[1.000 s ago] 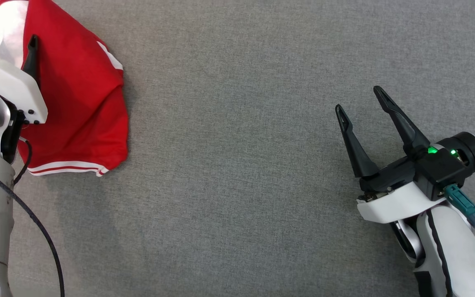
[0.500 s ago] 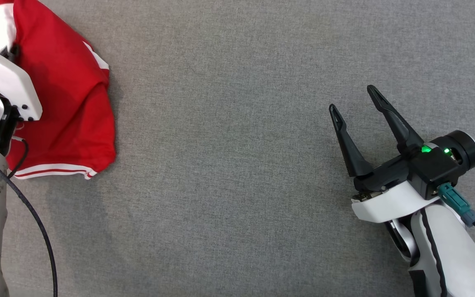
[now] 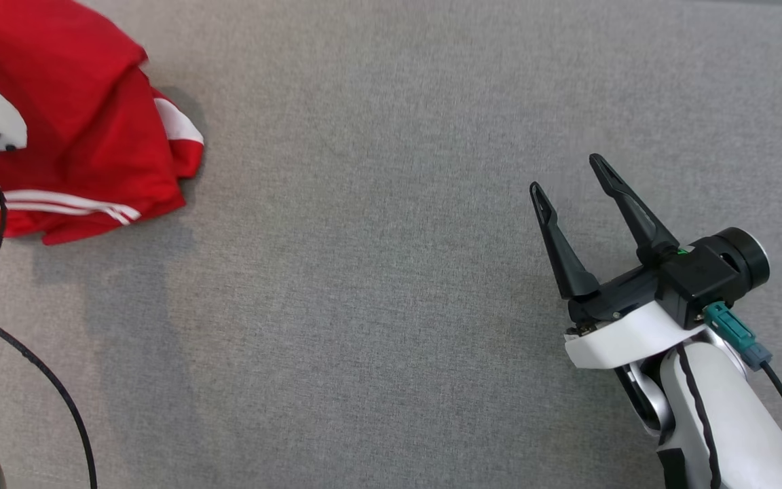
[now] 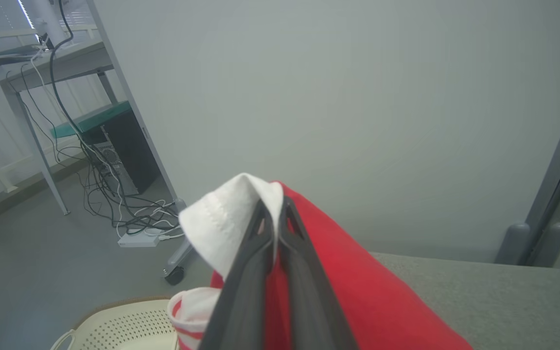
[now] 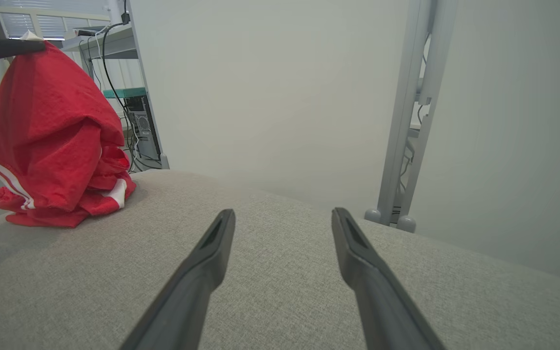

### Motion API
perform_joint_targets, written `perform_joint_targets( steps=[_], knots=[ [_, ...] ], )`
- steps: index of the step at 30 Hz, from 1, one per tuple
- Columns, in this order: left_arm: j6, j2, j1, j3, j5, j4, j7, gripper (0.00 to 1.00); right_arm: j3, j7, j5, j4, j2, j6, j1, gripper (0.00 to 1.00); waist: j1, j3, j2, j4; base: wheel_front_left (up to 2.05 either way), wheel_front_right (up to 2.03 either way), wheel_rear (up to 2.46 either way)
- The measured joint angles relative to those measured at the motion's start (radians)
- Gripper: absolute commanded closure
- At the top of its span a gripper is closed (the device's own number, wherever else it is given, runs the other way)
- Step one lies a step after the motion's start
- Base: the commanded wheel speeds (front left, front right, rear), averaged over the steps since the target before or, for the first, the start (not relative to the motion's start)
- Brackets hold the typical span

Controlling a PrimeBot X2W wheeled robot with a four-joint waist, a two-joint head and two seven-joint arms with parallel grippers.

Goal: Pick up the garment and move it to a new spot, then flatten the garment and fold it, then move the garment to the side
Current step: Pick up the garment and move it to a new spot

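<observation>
The left gripper (image 4: 273, 216), pinching a white-trimmed edge of the red garment (image 3: 72, 115), holds it in a peak over the far left corner of the bench (image 3: 377, 272), lower folds resting there; the right gripper (image 3: 569, 178) stands spread and empty near the right edge. The pinch takes little cloth, so a quick carry may tug it free or drag the heap into a worse tangle. The garment's long axis runs roughly upright, pinched top to striped hem below.

Red, white-striped garment (image 5: 51, 131) hangs bunched, lower folds apparently on grey surface (image 5: 280, 243).
</observation>
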Motion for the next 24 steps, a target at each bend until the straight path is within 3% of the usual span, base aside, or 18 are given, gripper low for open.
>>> perform_joint_targets(
  steps=[4, 10, 24],
  knots=[
    [0.007, 0.001, -0.001, 0.006, -0.002, -0.077, -0.065, 1.00, -0.002, 0.000, 0.008, 0.007, 0.015, 0.000, 0.004, 0.00, 0.0000, -0.049, 0.0000, -0.006, 0.00, 0.00, 0.00],
    [-0.035, -0.040, 0.020, -0.035, -0.009, -0.226, -0.086, 1.00, -0.028, 0.000, 0.046, 0.015, 0.034, 0.000, 0.021, 0.00, 0.0000, -0.111, 0.0000, -0.031, 0.00, 0.00, 0.00],
    [-0.075, -0.202, 0.187, -0.275, -0.009, -0.583, 0.108, 1.00, -0.161, -0.002, 0.035, -0.003, 0.048, 0.000, 0.016, 0.00, 0.0000, -0.142, 0.0000, -0.210, 0.00, 0.00, 0.00]
  ],
)
